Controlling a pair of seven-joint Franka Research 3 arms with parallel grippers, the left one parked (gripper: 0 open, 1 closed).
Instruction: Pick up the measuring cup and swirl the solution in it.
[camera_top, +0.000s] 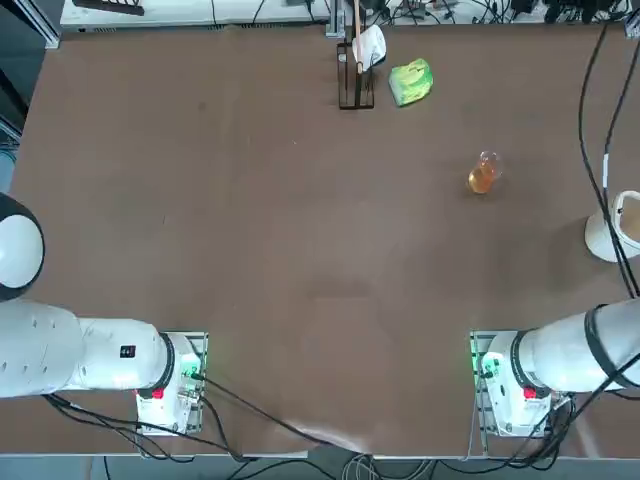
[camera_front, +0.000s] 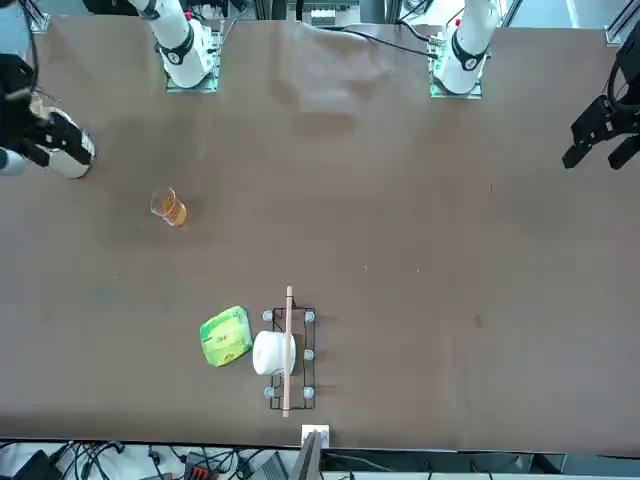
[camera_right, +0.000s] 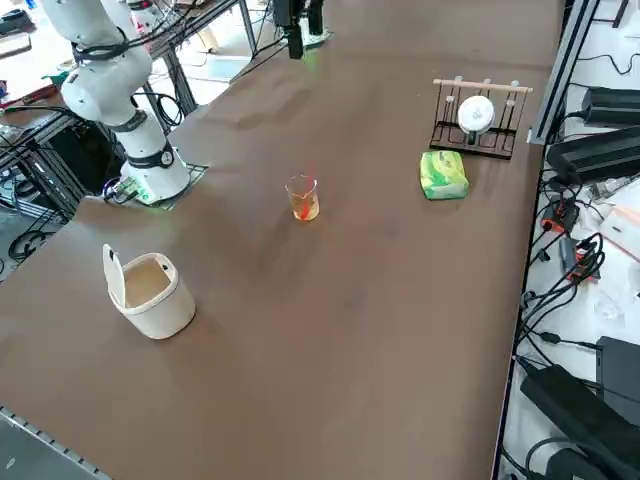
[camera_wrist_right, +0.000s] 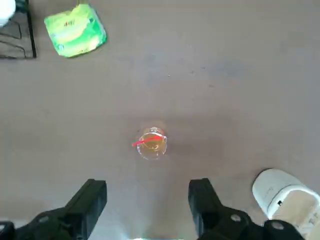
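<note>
Open right hand (camera_wrist_right: 147, 200), its 2 fingers spread, hovers above the worktop (camera_wrist_right: 225, 75); cup (camera_wrist_right: 151, 143) of orange solution (camera_wrist_right: 152, 145) stands untouched ahead.

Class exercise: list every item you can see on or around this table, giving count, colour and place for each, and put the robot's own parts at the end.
measuring cup: one, clear glass, standing alone on the table ahead of the right arm's base.
solution: orange liquid inside the measuring cup.
white bin: one, opaque white, near the table's right edge.
green packet: one, green, at the far edge beside the rack.
rack: one, dark wire with a wooden rod, far edge, holding a white round item.
table: one, brown.
cables: several, black, off the far edge.
right gripper: one, black fingers, open, above the table, short of the measuring cup.
</note>
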